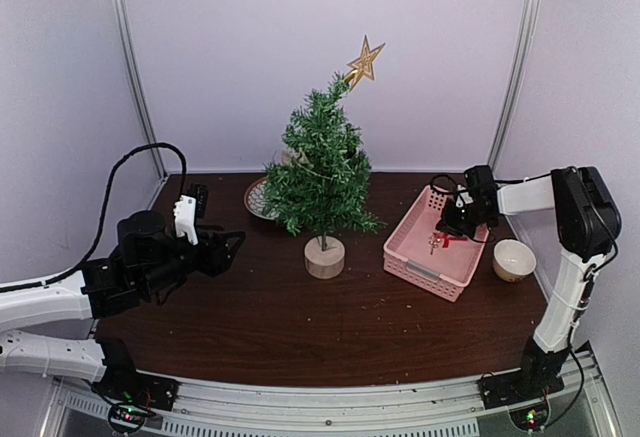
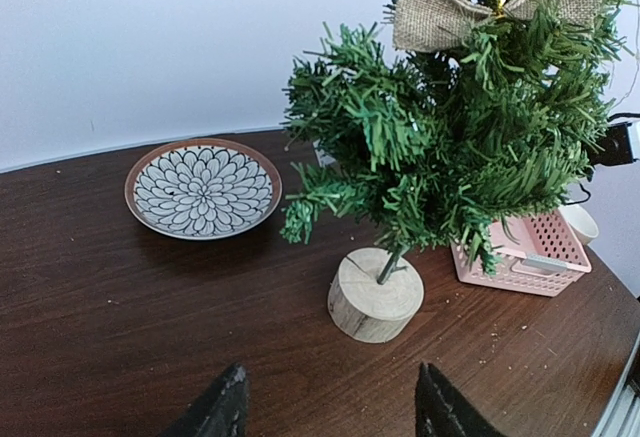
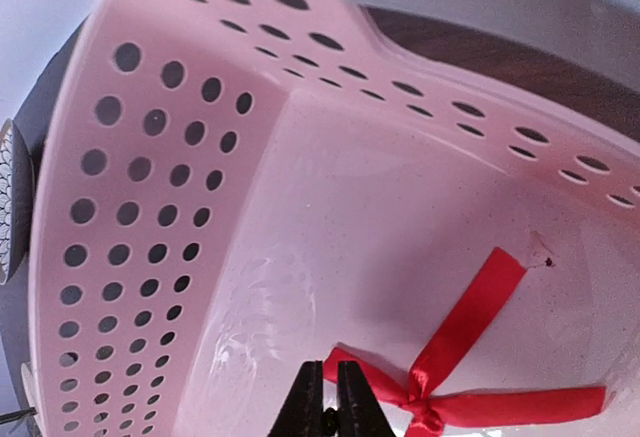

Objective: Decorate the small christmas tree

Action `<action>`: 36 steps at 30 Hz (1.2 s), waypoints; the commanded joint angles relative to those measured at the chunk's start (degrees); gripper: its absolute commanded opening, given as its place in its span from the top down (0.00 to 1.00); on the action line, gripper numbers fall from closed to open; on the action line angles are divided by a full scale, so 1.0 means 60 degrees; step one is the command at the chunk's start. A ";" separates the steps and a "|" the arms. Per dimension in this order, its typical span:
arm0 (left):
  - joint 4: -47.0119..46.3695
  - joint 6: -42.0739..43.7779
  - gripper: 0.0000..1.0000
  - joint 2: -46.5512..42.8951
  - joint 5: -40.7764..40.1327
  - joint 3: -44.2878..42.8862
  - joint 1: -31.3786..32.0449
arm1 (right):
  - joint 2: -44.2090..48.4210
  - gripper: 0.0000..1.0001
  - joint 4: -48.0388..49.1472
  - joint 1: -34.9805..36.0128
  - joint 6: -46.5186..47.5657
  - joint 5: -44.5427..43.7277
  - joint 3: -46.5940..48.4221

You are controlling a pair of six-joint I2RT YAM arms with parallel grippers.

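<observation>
The small christmas tree stands mid-table on its round wooden stump, with a gold star on top. In the left wrist view the tree carries a burlap bow above its stump. My left gripper is open and empty, left of the tree, its jaws wide apart. My right gripper is down inside the pink basket. In the right wrist view it is shut on a loop end of a red ribbon bow over the basket floor.
A flower-patterned plate lies behind and left of the tree, also in the left wrist view. A small cream bowl sits right of the basket. The pink basket shows right of the tree. White walls and metal posts enclose the table.
</observation>
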State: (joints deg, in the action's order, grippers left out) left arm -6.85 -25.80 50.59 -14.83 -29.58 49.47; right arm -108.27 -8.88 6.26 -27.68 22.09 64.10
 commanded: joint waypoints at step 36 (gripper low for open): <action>-0.0690 0.0050 0.43 0.0182 0.0083 -0.0427 -0.0072 | 0.8292 0.91 0.4106 0.8558 0.7923 -0.1792 -0.2869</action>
State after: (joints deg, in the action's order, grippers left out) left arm -7.68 -26.44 51.40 -14.35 -29.82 49.43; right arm -54.98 6.85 52.23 10.63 13.74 49.06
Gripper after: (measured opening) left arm 0.574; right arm 0.088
